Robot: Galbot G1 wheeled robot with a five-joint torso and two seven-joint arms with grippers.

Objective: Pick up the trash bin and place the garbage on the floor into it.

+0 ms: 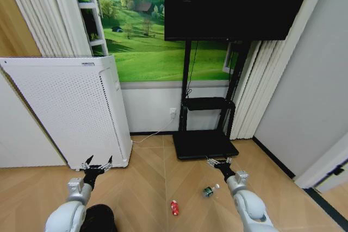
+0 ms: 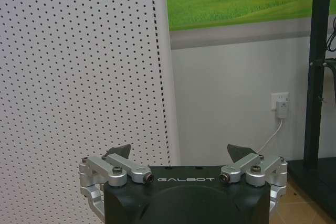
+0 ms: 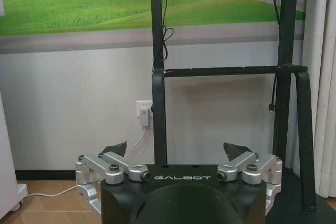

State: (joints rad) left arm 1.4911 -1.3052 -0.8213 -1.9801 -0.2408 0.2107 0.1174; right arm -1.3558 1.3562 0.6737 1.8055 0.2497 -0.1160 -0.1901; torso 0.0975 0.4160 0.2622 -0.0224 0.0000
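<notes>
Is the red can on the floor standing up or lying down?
Lying down: the red can rests lengthwise on the wood floor, near the green bottle.

Left pincer [image 2: 182, 155] gapes before perforated white appliance [image 2: 79, 77].

A white perforated appliance [image 1: 70, 110] stands on the wood floor [image 1: 152, 188], left of the black TV stand [image 1: 206, 129]. The dark TV [image 1: 234, 4] sits atop that stand, a meadow mural [image 1: 141, 31] behind it. A wall socket [image 3: 143, 111] lies just left of the stand.
</notes>
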